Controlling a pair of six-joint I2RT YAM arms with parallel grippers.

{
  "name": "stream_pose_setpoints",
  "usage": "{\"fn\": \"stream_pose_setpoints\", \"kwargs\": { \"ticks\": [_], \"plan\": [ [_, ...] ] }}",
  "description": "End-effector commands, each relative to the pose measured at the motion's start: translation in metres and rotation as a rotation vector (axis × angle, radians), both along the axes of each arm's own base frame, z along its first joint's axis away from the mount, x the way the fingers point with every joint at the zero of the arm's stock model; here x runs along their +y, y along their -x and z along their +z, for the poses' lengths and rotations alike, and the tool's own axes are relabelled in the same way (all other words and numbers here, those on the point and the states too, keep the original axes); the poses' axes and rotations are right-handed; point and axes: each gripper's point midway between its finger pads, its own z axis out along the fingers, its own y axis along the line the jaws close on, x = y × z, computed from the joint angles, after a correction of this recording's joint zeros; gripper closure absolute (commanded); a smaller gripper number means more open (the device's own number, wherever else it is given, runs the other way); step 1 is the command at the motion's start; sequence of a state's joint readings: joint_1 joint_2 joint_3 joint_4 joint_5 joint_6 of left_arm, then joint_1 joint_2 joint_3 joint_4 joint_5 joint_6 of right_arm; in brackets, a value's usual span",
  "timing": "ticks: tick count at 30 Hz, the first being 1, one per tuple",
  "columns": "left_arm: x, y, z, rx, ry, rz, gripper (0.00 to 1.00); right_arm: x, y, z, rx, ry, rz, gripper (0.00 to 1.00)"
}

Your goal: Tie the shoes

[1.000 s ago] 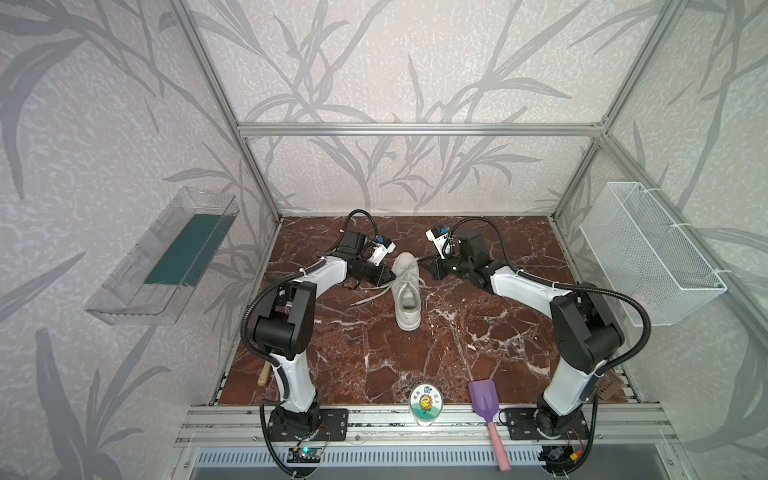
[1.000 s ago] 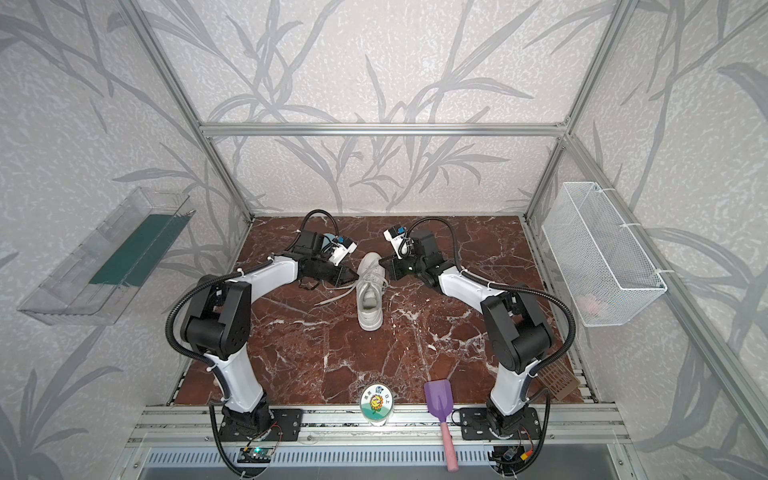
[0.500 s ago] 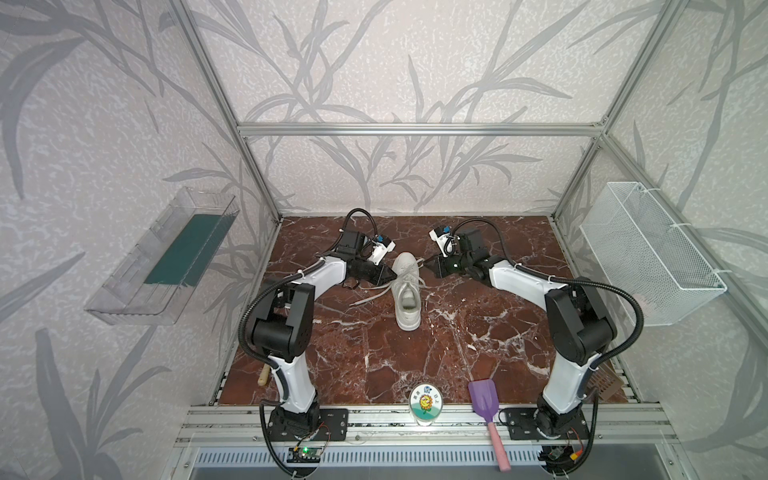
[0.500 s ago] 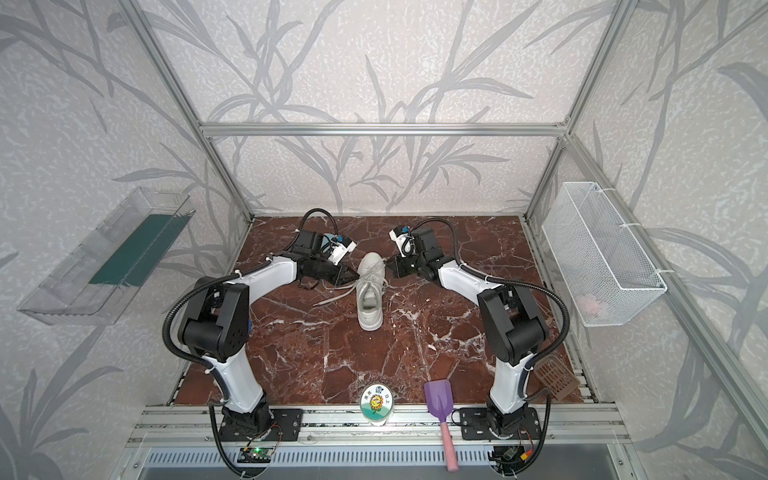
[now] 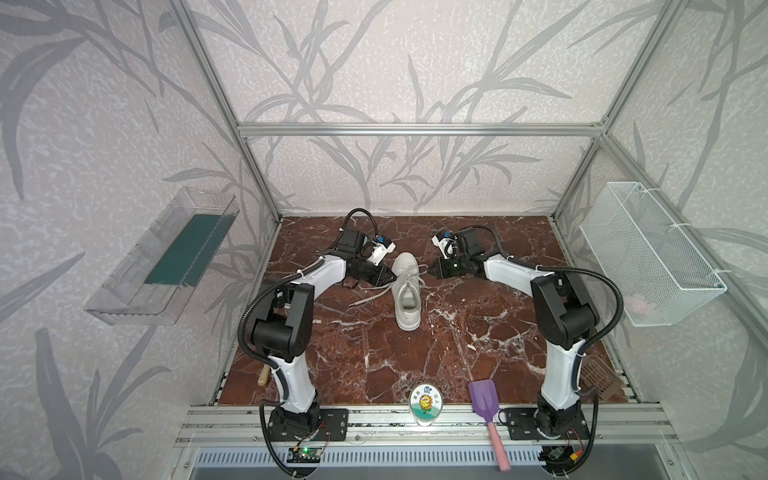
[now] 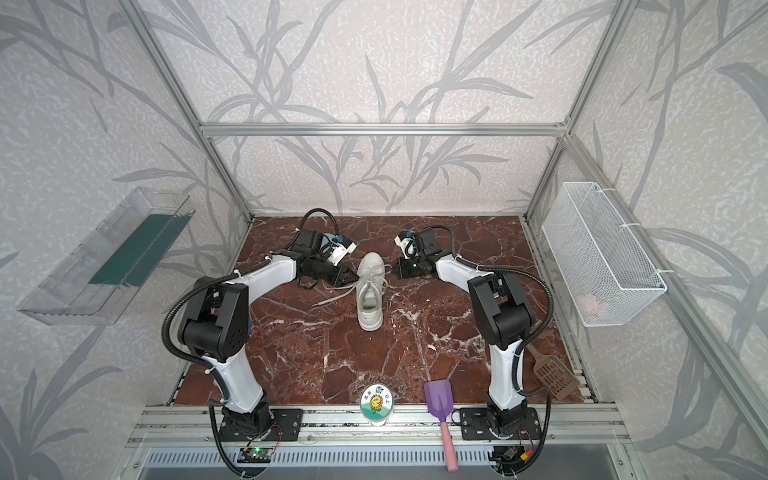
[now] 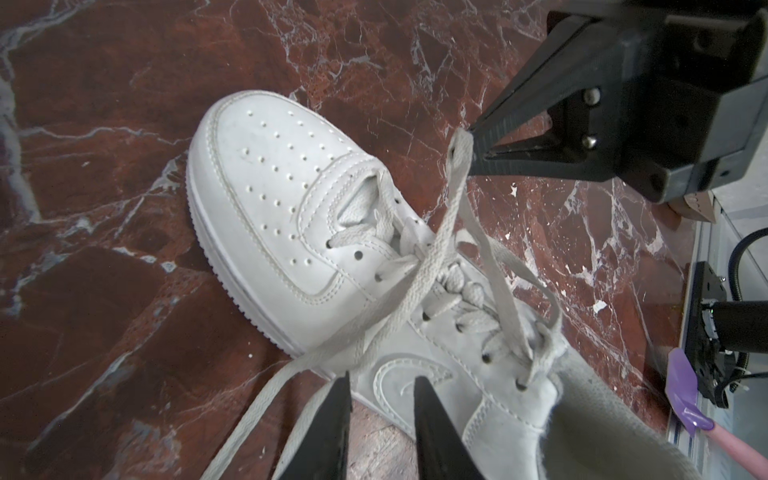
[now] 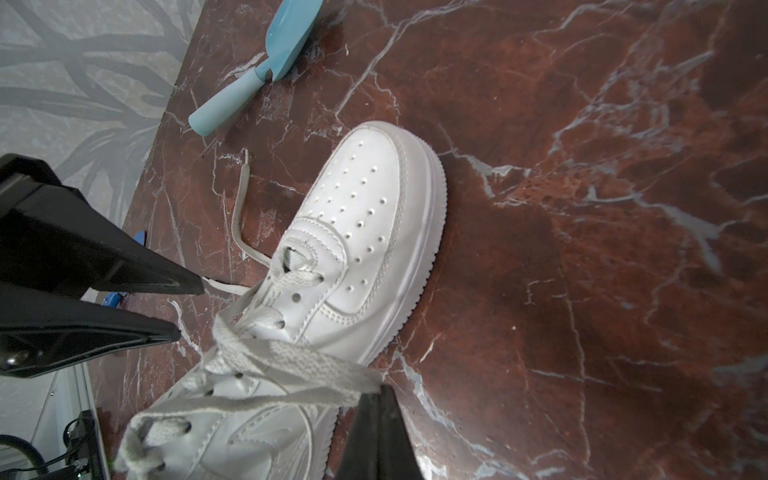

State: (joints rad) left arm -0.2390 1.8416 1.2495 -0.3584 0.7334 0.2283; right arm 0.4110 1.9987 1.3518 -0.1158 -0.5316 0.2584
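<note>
Sneaker [image 5: 406, 296]: white, upright on the red marble tabletop [image 5: 478, 353], in the middle of both top views, toe toward the upper edge.
Left gripper [image 7: 383, 376]: jaws apart, holding nothing, just beside the sneaker's left flank.
Right gripper [image 8: 376, 392]: jaws together, pinching a lace [image 7: 454, 195] stretched up from the eyelets.
Loose lace end [image 5: 368, 296]: flat on the marble, left of the sneaker.

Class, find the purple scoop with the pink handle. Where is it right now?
In both top views the purple scoop lies at the front edge of the table, right of centre, between the sunflower tin and the right arm's base.
</note>
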Motion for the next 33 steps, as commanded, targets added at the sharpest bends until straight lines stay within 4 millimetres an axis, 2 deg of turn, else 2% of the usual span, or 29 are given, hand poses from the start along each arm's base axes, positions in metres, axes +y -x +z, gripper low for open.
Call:
{"fn": "stream_pose_setpoints", "kwargs": {
  "ticks": [1, 8, 12, 21, 26, 30, 33],
  "plan": [
    [0.007, -0.004, 0.019, -0.056, -0.054, -0.050, 0.70, 0.004, -0.003, 0.001, 0.032, -0.017, 0.013, 1.00],
    [0.001, 0.000, 0.015, 0.001, -0.033, -0.117, 0.69, 0.007, -0.003, 0.003, 0.035, -0.031, 0.027, 1.00],
    [-0.008, -0.002, 0.017, -0.015, 0.003, -0.129, 0.68, 0.007, -0.004, 0.010, 0.018, -0.038, 0.033, 1.00],
    [-0.021, -0.009, 0.004, -0.009, 0.012, -0.125, 0.68, 0.009, -0.004, 0.029, -0.026, -0.069, 0.041, 1.00],
    [-0.028, -0.015, 0.008, -0.023, 0.051, -0.115, 0.70, 0.011, -0.003, 0.032, -0.027, -0.079, 0.052, 1.00],
    [-0.033, -0.017, 0.009, -0.024, 0.081, -0.125, 0.75, 0.012, -0.002, 0.036, -0.030, -0.087, 0.058, 1.00],
    [-0.034, -0.021, 0.018, -0.050, 0.100, -0.112, 0.74, 0.012, -0.001, 0.041, -0.040, -0.092, 0.061, 1.00]
  ]
}}
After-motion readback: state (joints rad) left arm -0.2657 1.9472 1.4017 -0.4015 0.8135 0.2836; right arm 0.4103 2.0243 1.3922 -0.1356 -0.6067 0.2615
